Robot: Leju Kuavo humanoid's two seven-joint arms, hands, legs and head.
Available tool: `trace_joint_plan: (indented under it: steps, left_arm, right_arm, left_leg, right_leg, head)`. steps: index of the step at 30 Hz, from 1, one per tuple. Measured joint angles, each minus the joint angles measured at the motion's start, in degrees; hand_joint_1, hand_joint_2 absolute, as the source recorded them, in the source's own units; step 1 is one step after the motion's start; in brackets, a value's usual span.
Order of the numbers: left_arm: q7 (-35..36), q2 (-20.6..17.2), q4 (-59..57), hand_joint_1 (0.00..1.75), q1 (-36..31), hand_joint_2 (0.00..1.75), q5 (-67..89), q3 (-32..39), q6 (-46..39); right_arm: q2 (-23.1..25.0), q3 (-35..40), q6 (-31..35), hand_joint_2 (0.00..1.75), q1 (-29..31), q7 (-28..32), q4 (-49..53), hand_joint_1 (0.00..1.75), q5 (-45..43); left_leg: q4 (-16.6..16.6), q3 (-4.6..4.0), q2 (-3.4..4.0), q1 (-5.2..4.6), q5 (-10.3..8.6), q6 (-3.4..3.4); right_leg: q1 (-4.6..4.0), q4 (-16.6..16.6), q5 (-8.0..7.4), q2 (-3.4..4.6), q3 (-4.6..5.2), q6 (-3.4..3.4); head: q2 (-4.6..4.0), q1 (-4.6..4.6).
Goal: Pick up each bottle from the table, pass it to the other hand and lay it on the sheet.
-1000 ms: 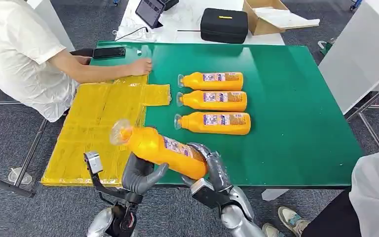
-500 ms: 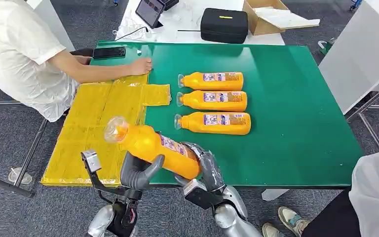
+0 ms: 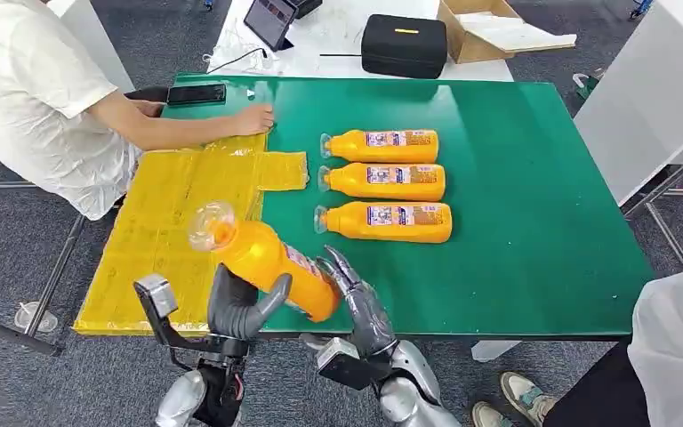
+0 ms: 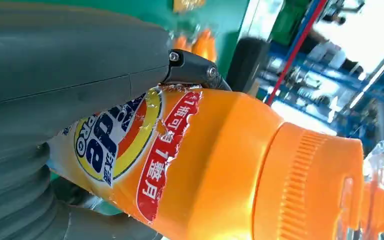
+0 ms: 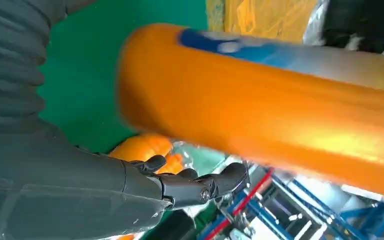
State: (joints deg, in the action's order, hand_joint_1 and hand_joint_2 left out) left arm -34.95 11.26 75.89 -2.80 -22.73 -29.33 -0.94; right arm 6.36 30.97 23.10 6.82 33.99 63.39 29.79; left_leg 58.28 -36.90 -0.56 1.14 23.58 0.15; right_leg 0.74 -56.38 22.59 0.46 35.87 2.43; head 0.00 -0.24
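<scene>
The left hand (image 3: 236,307) grips an orange bottle (image 3: 262,258) around its body, with the thumb on one side and the darker fingers wrapped on the other; in the left wrist view a finger lies over the label of the bottle (image 4: 220,170). The bottle is held in the air above the near edge of the green table (image 3: 534,222), tilted, its clear cap pointing to about 10 o'clock, over the yellow sheet (image 3: 178,222). The right hand (image 3: 356,298) stands at 3 o'clock from the bottle's base with its fingers spread and straight; in the right wrist view the fingers (image 5: 200,182) lie apart from the bottle (image 5: 260,110), though the picture is blurred there, so I cannot be fully sure that nothing touches. Three more orange bottles (image 3: 382,182) lie in a row on the table at about 1 o'clock from the held one, parallel, caps toward the sheet. A person (image 3: 36,89) sits at 10 o'clock, with one hand (image 3: 253,118) resting on the far edge of the sheet. A black phone (image 3: 196,93) lies near this hand.
</scene>
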Motion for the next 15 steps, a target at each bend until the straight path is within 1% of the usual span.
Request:
trace_joint_plan:
  steps: [6,7,9,13,15]
  left_arm:
    - [-0.15,-0.02,1.03,1.75,0.55,1.75,0.44,0.65,-0.46]
    - [-0.15,-0.02,1.07,1.75,0.6,1.75,0.44,0.74,-0.44]
    - [-0.39,-0.02,1.27,1.75,0.75,1.75,1.49,0.94,-1.86]
    - [-0.85,-0.2,3.56,1.75,2.71,1.75,4.2,3.21,-5.0]
    - [-0.79,-0.42,5.4,1.75,4.12,1.75,4.61,4.9,-5.0]
  right_arm:
    - [0.0,0.22,0.33,1.75,-0.52,0.13,0.0,0.0,0.28]
    - [0.0,0.28,0.33,0.0,-0.52,0.13,0.0,0.0,0.28]
    - [0.0,0.31,2.28,0.0,-0.62,0.33,0.0,0.0,1.31]
    - [-0.09,-1.91,13.36,0.0,-2.83,1.47,1.27,0.0,4.18]
    - [0.0,-5.23,16.18,0.0,-4.64,3.28,3.41,0.0,6.89]
  left_leg:
    - [0.0,0.0,0.0,0.0,0.0,0.0]
    - [0.0,0.0,0.0,0.0,0.0,0.0]
    - [0.0,0.0,0.0,0.0,0.0,0.0]
    - [0.0,-0.01,-0.01,0.0,0.0,0.0]
    - [0.0,-0.03,-0.01,0.0,0.01,0.0]
  right_leg:
    - [0.0,0.0,0.0,0.0,0.0,0.0]
    - [0.0,0.0,0.0,0.0,0.0,0.0]
    - [0.0,0.0,0.0,0.0,0.0,0.0]
    - [0.0,0.0,0.0,0.0,0.01,0.0]
    - [0.0,0.0,0.01,0.0,0.03,0.0]
  head:
    - [0.0,-0.02]
    - [0.0,0.0]
    - [0.0,0.0]
    - [0.0,0.0]
    - [0.0,0.0]
